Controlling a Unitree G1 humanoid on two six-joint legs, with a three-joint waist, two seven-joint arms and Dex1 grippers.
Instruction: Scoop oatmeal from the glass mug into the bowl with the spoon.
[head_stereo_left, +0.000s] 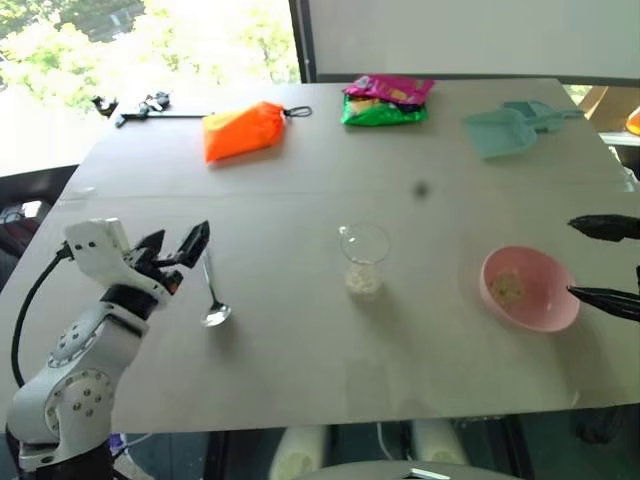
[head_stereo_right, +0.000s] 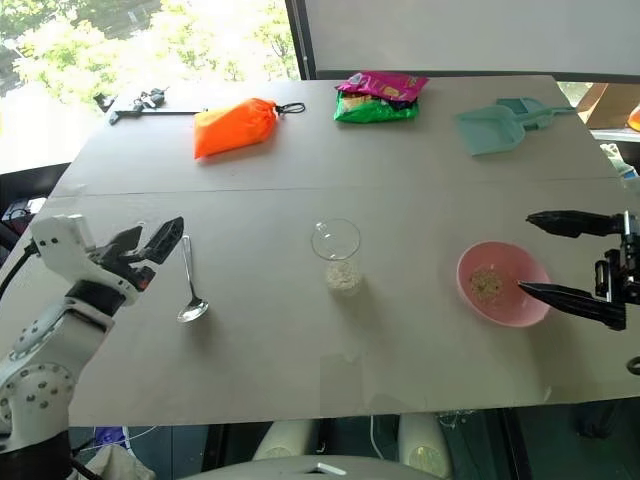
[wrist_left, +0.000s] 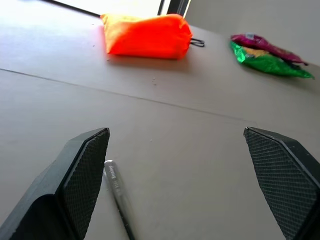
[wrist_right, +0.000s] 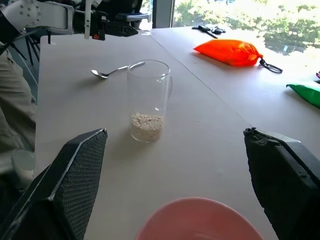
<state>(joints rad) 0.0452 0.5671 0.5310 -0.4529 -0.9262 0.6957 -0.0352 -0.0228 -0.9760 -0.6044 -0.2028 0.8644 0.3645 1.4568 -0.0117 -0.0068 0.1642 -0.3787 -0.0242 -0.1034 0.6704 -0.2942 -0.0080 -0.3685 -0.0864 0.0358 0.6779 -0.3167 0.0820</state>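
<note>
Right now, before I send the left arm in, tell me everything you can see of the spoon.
The spoon is slim, shiny silver metal, with a long thin handle and a small oval bowl. It lies flat on the grey table, free, with the bowl end toward the robot and the handle pointing away. It sits left of the mug. The open left pincer hovers at the handle's far end, one finger right beside the handle's tip; whether they touch I cannot tell. The spoon's bowl looks empty.
</note>
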